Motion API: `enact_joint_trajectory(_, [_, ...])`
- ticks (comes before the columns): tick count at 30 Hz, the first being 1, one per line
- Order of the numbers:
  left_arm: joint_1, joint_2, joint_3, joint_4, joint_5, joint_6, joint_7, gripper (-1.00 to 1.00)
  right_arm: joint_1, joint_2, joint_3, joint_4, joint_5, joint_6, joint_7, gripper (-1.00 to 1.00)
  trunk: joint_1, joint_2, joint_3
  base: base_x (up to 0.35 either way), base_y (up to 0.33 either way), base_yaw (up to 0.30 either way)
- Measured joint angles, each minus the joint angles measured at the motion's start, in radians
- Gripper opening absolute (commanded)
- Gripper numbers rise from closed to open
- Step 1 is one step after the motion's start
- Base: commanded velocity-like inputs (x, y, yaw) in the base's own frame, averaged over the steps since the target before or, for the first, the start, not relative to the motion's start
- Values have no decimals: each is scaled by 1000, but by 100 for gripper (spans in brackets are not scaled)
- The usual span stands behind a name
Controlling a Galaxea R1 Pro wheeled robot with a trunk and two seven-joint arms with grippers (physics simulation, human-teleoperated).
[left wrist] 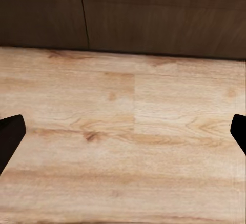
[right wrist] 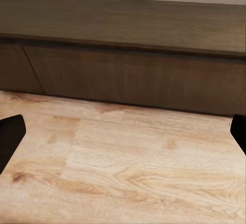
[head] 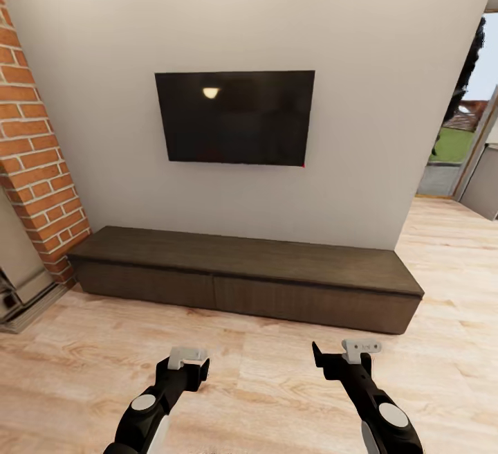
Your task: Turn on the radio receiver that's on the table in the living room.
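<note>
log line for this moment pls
phase: in transit | facing: dark bench, tv | left claw: open | right claw: open, empty

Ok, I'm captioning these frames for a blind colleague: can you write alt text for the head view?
A dark wall-mounted TV hangs above a long low dark wooden bench on a light wood floor. A brick column stands at the left; the left gripper and right gripper reach forward, holding nothing.

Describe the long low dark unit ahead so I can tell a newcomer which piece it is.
Start at the black flat wall-mounted screen on the beige wall. Directly beneath it, on the light wood floor, sits the long dark-brown wooden bench. Unlike the red brick column beside it, it is low and flat-topped.
</note>
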Motion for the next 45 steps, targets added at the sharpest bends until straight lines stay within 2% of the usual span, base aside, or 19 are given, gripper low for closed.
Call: enact_joint_trajectory(45, [0, -2, -2, 11, 0, -2, -1, 100, 0, 0, 0, 1, 0, 0, -2, 100, 0, 0, -35, 0, 0, 265])
